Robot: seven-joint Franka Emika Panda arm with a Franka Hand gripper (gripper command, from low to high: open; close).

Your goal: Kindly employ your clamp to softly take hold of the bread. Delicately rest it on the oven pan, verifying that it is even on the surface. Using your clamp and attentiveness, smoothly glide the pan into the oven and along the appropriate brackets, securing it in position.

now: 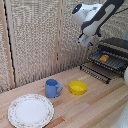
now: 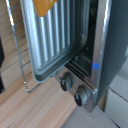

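The small orange-brown bread (image 1: 103, 58) lies on the dark barred oven pan (image 1: 114, 62), which rests in the mouth of the oven (image 1: 118, 44) at the exterior view's right. The oven's door (image 1: 95, 73) hangs folded down in front. My clamp (image 1: 86, 40) hovers above the door, to the exterior view's left of the oven, touching nothing; its fingers are too blurred to read. In the wrist view the ribbed pan (image 2: 52, 40) sticks out of the oven (image 2: 107, 45), with the bread (image 2: 44, 6) at the picture's edge.
On the wooden table stand a blue mug (image 1: 51, 88), a yellow bowl (image 1: 77, 87) and a patterned white plate (image 1: 30, 110). A woven screen (image 1: 35, 35) closes off the back. Two oven knobs (image 2: 74, 89) sit beside the pan opening.
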